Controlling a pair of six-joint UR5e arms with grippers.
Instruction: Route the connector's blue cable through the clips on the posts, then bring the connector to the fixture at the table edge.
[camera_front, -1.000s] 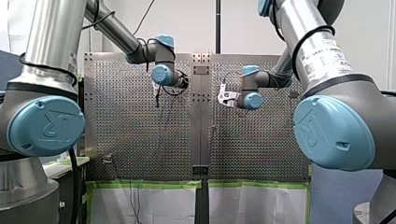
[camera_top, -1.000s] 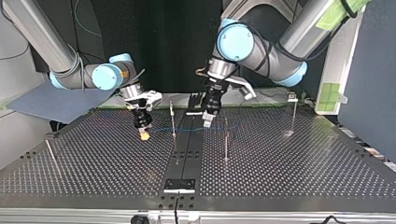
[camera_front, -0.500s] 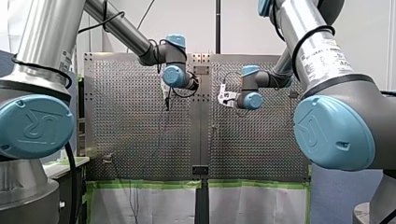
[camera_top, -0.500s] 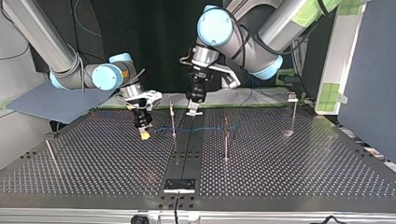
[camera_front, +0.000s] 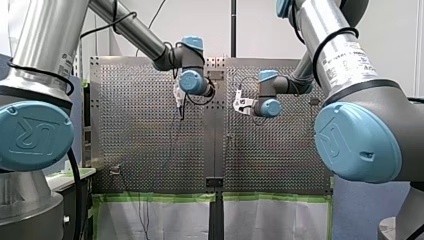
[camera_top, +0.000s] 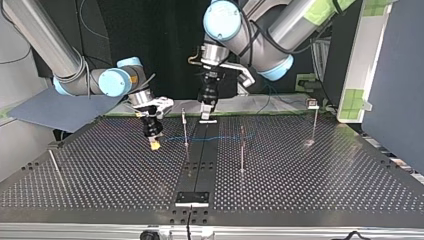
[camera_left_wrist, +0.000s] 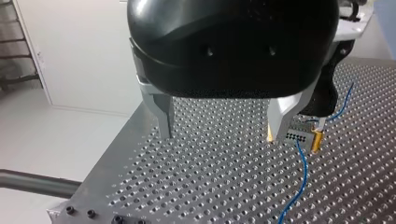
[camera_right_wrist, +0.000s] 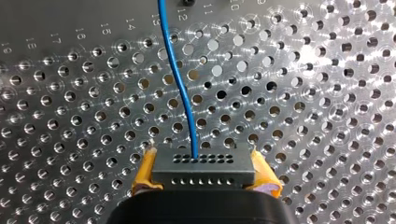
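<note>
My right gripper is shut on the dark grey connector, which sits between its yellow pads. The blue cable leaves the connector and runs ahead over the perforated plate. In the top view that gripper hangs low at the left of centre, and the cable stretches right past a thin post towards a second post. My left gripper is open and empty, its metal fingers wide apart. It hovers near the table's far edge, with the connector just beyond one finger.
A small black fixture sits at the near edge of the table in the top view. Further posts stand at the far right and the left. A dark centre strip runs along the table.
My left arm has swung towards the top view's left and lifted back to the table's far edge, open throughout. My right arm and the connector have stayed put.
</note>
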